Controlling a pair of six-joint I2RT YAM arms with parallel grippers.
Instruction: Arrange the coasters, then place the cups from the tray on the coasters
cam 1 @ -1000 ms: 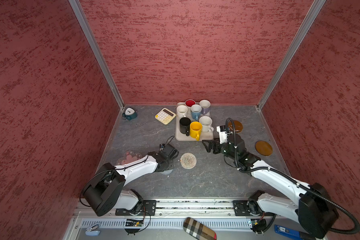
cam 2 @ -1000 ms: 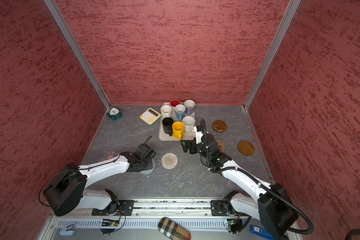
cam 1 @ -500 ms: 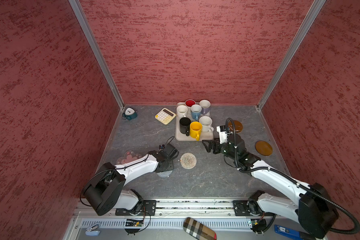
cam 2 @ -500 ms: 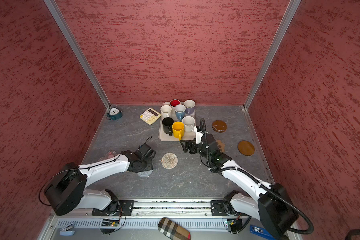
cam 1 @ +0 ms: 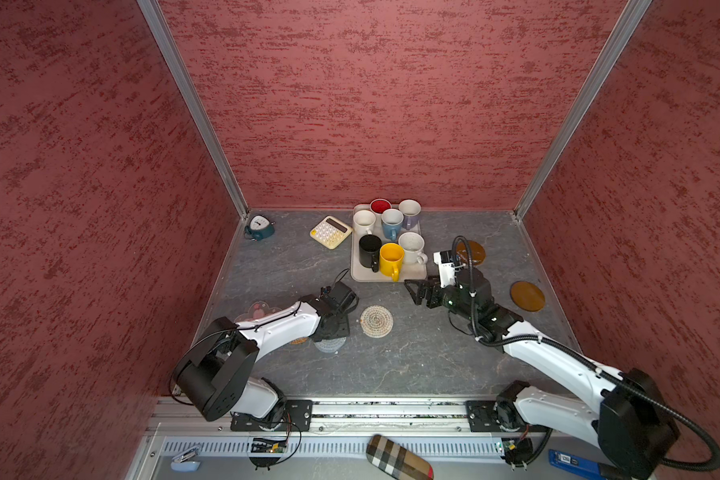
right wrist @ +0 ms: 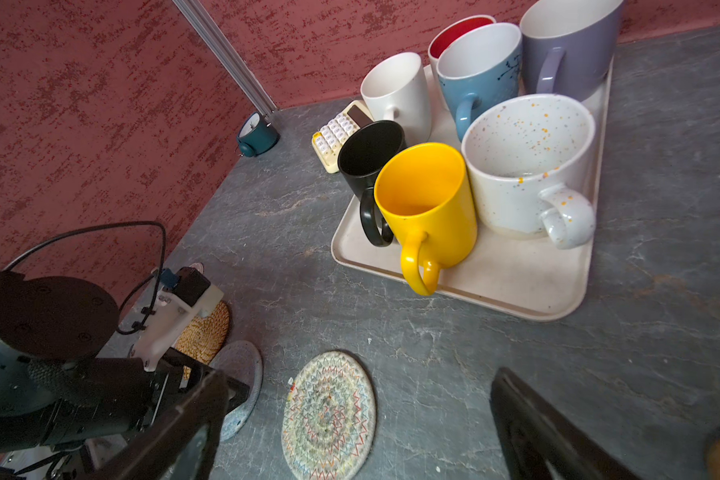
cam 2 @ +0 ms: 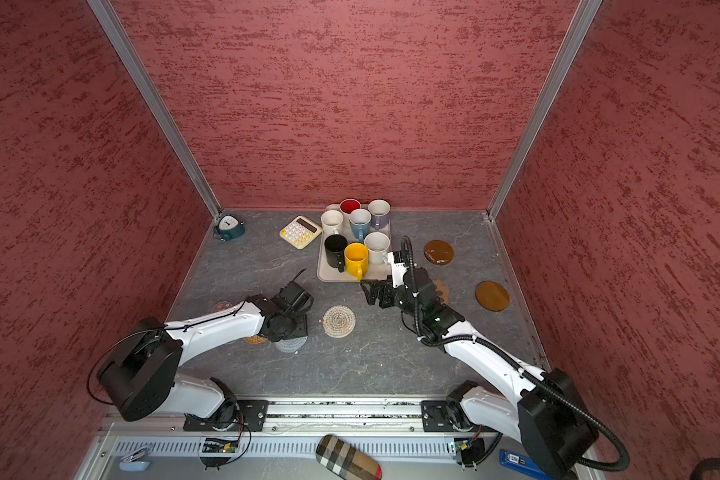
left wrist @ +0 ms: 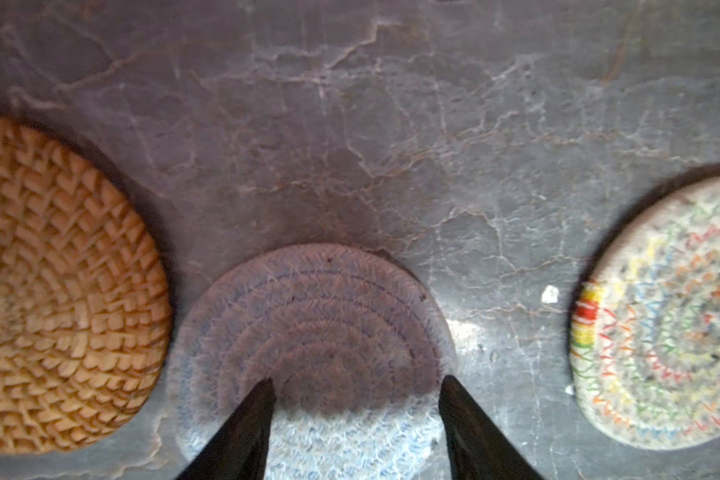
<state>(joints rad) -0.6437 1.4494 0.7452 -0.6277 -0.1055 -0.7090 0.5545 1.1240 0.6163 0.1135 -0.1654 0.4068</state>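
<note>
A pale yellow calculator (cam 1: 329, 232) lies near a teal alarm clock (cam 1: 260, 227) at the back of the grey counter (cam 1: 391, 365); a plaid case (cam 1: 399, 457) rests out front.

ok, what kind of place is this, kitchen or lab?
Probably a lab robot cell: left arm and right arm mounted on a rail, red panel walls boxing the tabletop, mugs staged on a tray.

Top views overhead, facing down, wrist views close, sharing grey coaster (left wrist: 308, 316)

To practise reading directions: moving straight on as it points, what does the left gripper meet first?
The grey coaster, right beneath the left gripper, whose jaws stand open; how near it is remains unclear.
</note>
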